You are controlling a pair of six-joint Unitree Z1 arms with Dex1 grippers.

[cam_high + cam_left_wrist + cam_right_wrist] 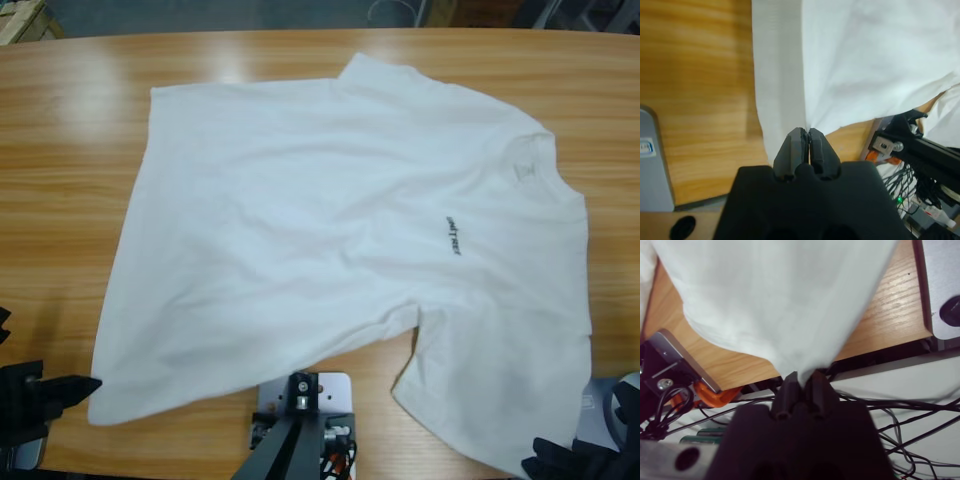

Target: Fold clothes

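1. Shirt (340,240) lies spread flat across the bench (60,150), collar toward the right end, hem toward the left.
2. Left gripper (806,131) – jaws clamped on the hem corner at the near edge.
3. Right gripper (799,374) – jaws pinched on the sleeve edge, near right corner.

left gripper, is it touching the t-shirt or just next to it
Touching. In the left wrist view the left gripper has its jaws shut on the T-shirt, with the white hem pinched between the tips.
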